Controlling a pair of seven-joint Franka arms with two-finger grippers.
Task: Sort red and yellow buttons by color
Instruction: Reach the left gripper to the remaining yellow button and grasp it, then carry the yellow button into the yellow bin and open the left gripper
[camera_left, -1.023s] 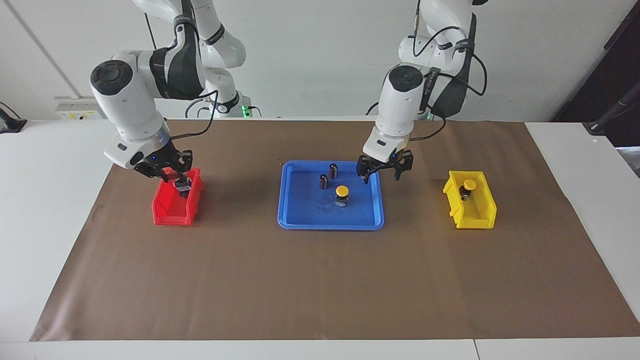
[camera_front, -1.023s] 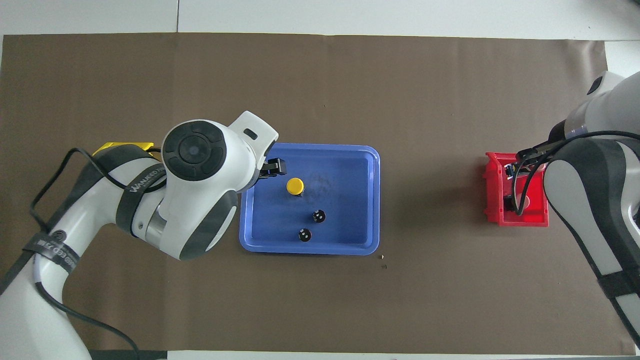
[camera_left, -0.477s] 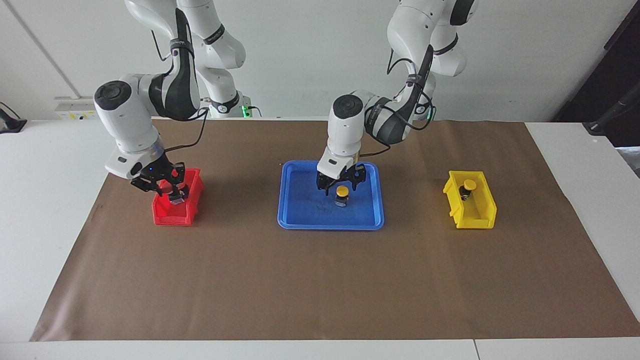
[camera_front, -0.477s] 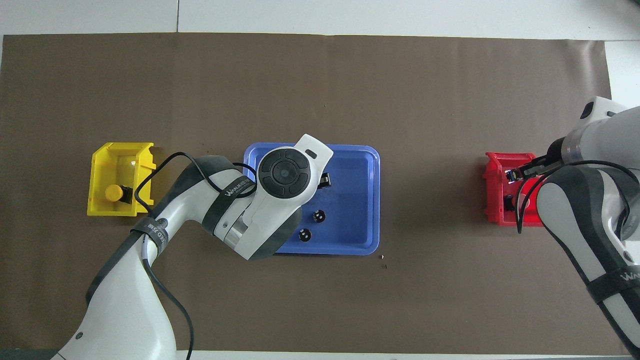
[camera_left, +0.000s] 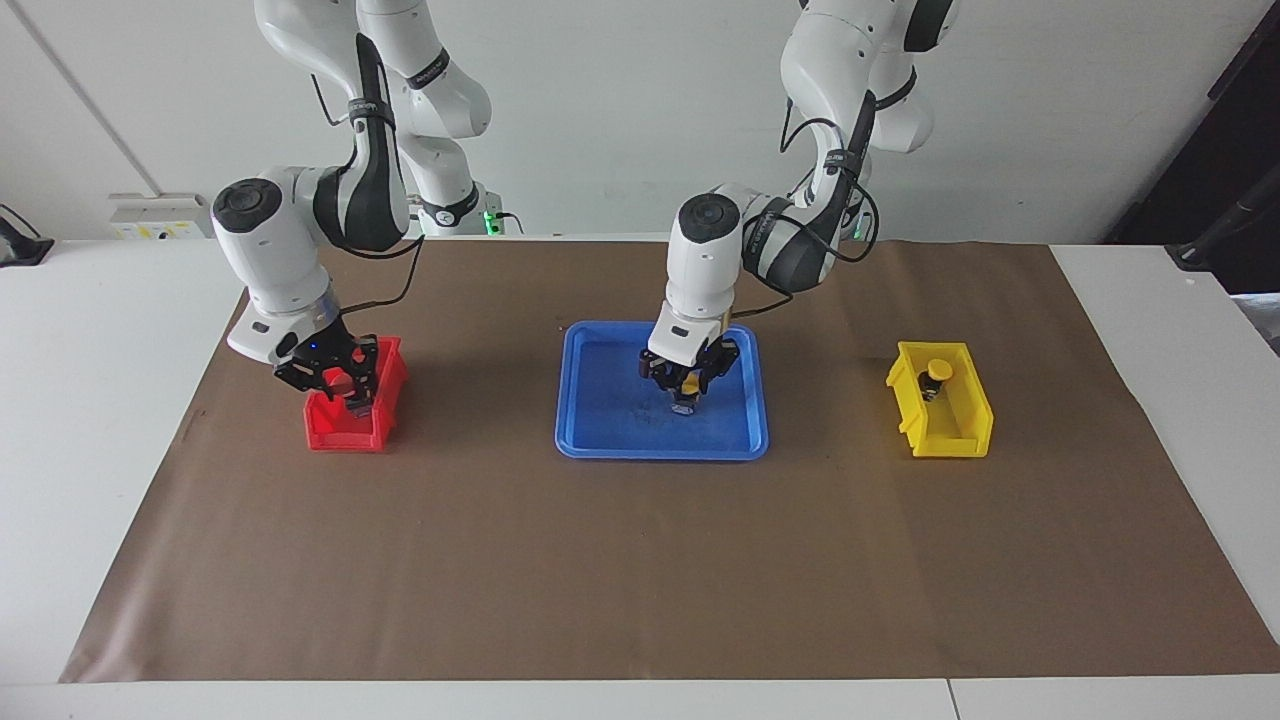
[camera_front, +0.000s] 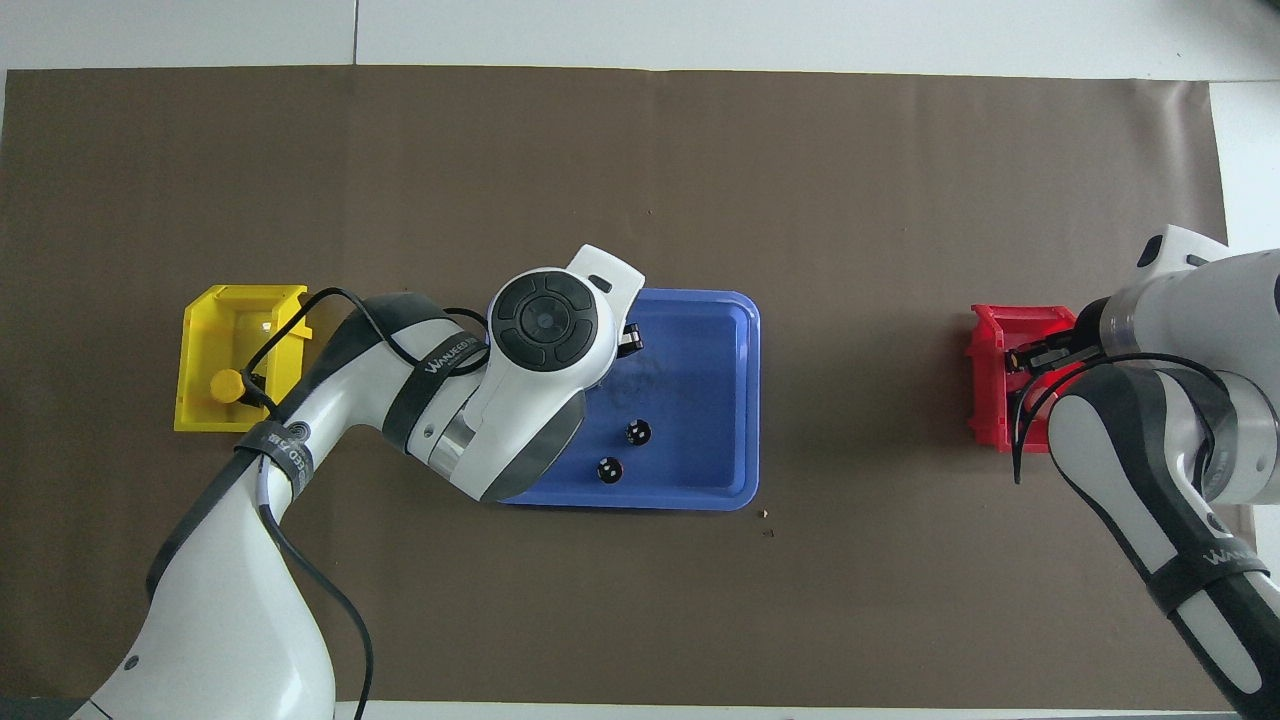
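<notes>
Now left gripper (camera_left: 686, 392) clamped on yellow-capped button (camera_left: 689, 381) in blue tray (camera_left: 600, 440). Right gripper (camera_left: 350, 392) over red bin (camera_left: 335, 428), jaws closed on red-capped button (camera_left: 345, 381). Count: two yellow buttons seen, second (camera_left: 937, 372) lying in yellow bin (camera_left: 958, 432) toward left arm's end; one red button visible. Two dark capless cylinders (camera_front: 637, 432) (camera_front: 607, 469) in tray, nearer robots than gripped button.

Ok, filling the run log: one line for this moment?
left gripper: shut on yellow button in blue tray | right gripper: shut, over red bin
</notes>
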